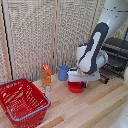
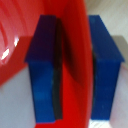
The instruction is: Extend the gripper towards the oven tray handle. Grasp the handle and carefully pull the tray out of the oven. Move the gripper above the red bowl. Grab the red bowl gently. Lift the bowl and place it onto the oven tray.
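Blue fingers (image 2: 44, 70) of the tool (image 2: 75, 70) pinch the red bowl (image 2: 75, 30) rim between them.

Pale slatted screen (image 1: 35, 35) behind; light wooden table (image 1: 95, 107).

- My gripper (image 1: 80, 83) is white, its fingers (image 2: 44, 70) deep blue.
- The bowl (image 1: 75, 88) is bright red.
- My arm (image 1: 97, 42) is white with black.
- The basket (image 1: 20, 100) is red plastic with a blue rim.
- The cup (image 1: 63, 73) is blue.
- The bottle (image 1: 46, 76) is orange.
- The oven (image 1: 116, 55) is black.
- The table (image 1: 95, 110) is pale wood.
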Robot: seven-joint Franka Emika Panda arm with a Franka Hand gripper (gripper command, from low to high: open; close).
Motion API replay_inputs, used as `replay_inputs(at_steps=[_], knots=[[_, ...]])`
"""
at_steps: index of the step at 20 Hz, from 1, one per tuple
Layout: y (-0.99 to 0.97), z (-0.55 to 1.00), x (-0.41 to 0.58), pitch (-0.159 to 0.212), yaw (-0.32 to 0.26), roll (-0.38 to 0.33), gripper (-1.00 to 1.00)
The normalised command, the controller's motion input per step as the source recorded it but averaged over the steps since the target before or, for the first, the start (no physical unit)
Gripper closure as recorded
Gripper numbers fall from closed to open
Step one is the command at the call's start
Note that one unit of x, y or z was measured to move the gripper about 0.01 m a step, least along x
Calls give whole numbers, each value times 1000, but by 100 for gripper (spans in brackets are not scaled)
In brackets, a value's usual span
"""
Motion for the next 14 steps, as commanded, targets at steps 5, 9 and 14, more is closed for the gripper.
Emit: replay_inputs(at_steps=[5,9,14], knots=[[23,326,140,-8,-174,19,100],[45,495,149,0,-131,0,100],[91,520,194,0,-126,0,100]])
